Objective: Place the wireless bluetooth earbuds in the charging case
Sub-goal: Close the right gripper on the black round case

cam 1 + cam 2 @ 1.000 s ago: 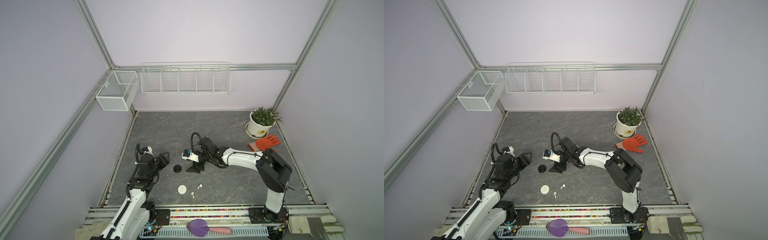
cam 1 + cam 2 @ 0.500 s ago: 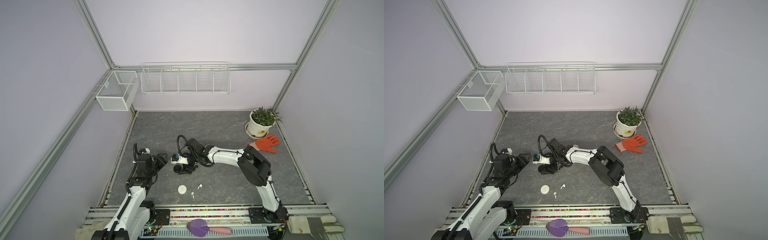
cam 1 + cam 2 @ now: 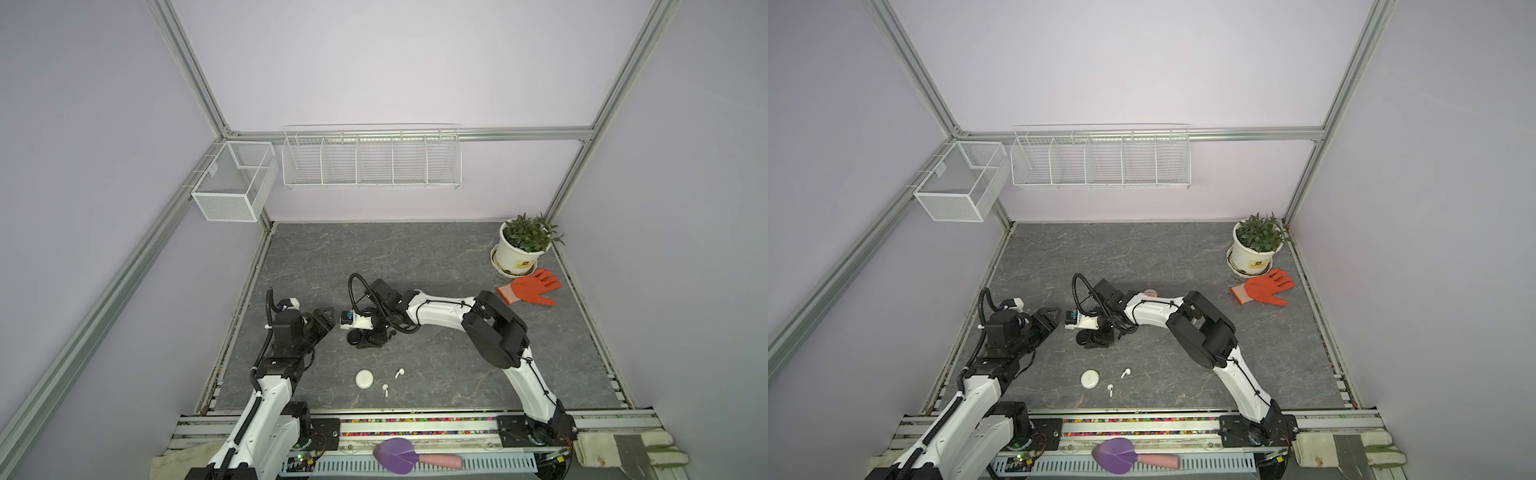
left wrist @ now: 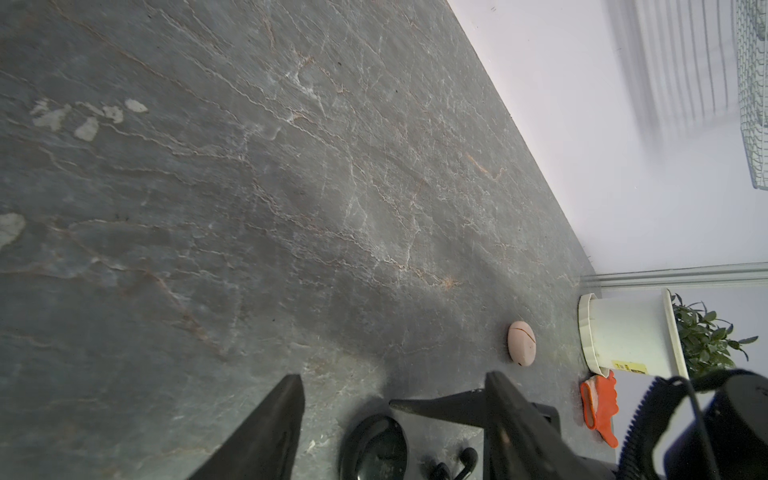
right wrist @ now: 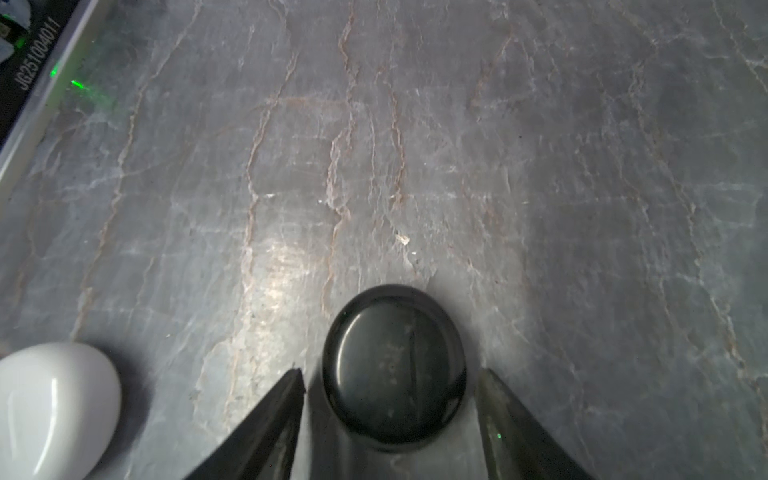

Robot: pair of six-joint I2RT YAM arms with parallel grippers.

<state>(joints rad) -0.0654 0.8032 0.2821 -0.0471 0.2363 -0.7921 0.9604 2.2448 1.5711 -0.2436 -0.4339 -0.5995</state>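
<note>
White earbuds (image 3: 399,372), two of them, lie loose on the counter (image 3: 415,257) near a white charging case (image 3: 365,379), well apart from both tools and untouched. Over the past second the right tool (image 5: 390,372) has swung across towards the left arm and now straddles a black charging case (image 5: 394,368) that looks closed. Its jaws are apart and narrowing, with a gap showing on each side. The case seems about to be gripped, probably for opening; no earbud is in yet. The left tool (image 4: 394,376) waits just beside it, jaws apart and empty. A pink case (image 4: 521,343) sits beyond. The counter is grey and marbled, the walls lilac, with wire baskets (image 3: 372,162), a potted plant (image 3: 525,245) and an orange glove (image 3: 532,286).
</note>
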